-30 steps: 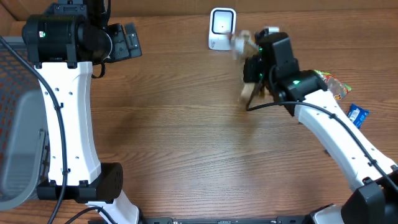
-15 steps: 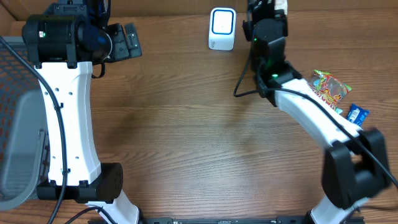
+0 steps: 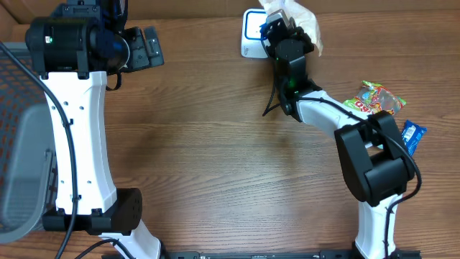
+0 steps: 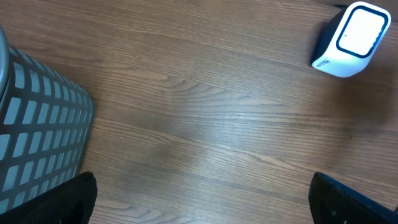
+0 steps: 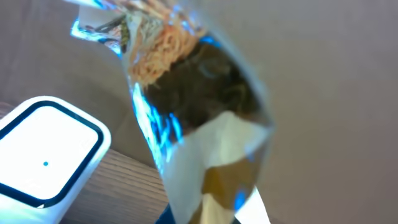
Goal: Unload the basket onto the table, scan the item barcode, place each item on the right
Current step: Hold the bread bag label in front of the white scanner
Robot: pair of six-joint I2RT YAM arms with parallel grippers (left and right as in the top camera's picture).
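Observation:
The item is a cream and blue snack packet (image 3: 300,16) with a noodle picture, and my right gripper (image 3: 279,30) is shut on it. It is held up at the table's far edge, just right of the white scanner (image 3: 249,34). In the right wrist view the packet (image 5: 199,112) fills the middle, blurred, and the scanner (image 5: 43,155) sits at the lower left with its blue-rimmed window facing up. No barcode can be made out. My left gripper (image 3: 147,47) hangs open at the upper left, its fingertips (image 4: 74,199) wide apart over bare wood, and the scanner (image 4: 351,38) lies far to its right.
A colourful snack bag (image 3: 374,99) and a small blue packet (image 3: 413,132) lie at the right edge of the table. A grey mesh basket (image 3: 18,165) stands at the left, and its wall (image 4: 37,124) shows in the left wrist view.
My right arm has swung the packet toward the table's far edge, until it is beside the scanner. The left arm has not moved.

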